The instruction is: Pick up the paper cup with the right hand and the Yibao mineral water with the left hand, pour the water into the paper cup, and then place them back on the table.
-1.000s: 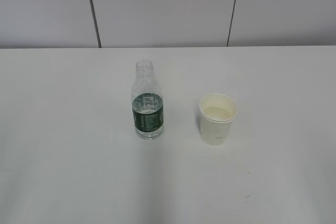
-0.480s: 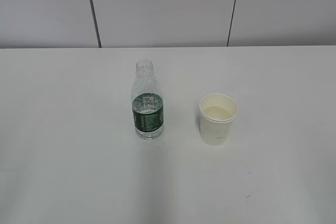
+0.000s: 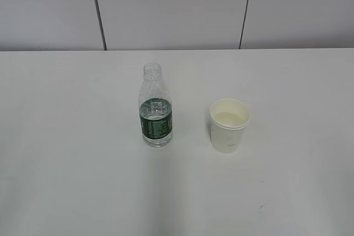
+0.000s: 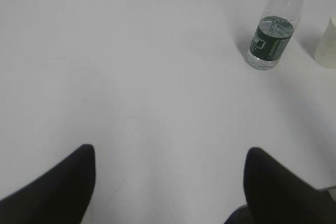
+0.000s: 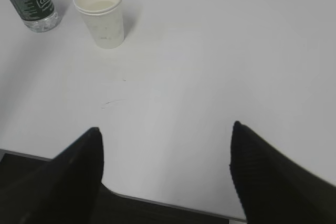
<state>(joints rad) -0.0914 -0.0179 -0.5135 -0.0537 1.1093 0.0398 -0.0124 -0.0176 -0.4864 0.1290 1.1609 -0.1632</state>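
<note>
1. The Yibao mineral water (image 3: 155,113) is standing upright near the middle of the table (image 3: 66,164), cap off, with the paper cup (image 3: 229,126) sitting just beside it on the right, not touching.
2. Both grippers are hanging back, well apart from everything. The left hand (image 4: 168,182) is showing its jaws spread wide with nothing between them, and the right hand (image 5: 165,171) is doing the same near the table's edge.
3. The bottle is looking maybe half full, so I'm guessing it's lightish, with thin, squeezable walls. I'd be grabbing it around the green label band, below the ribbed shoulders.
4. The cup is probably super light and crushable. A soft squeeze mid-wall, below the rolled rim, seems safest.
</note>
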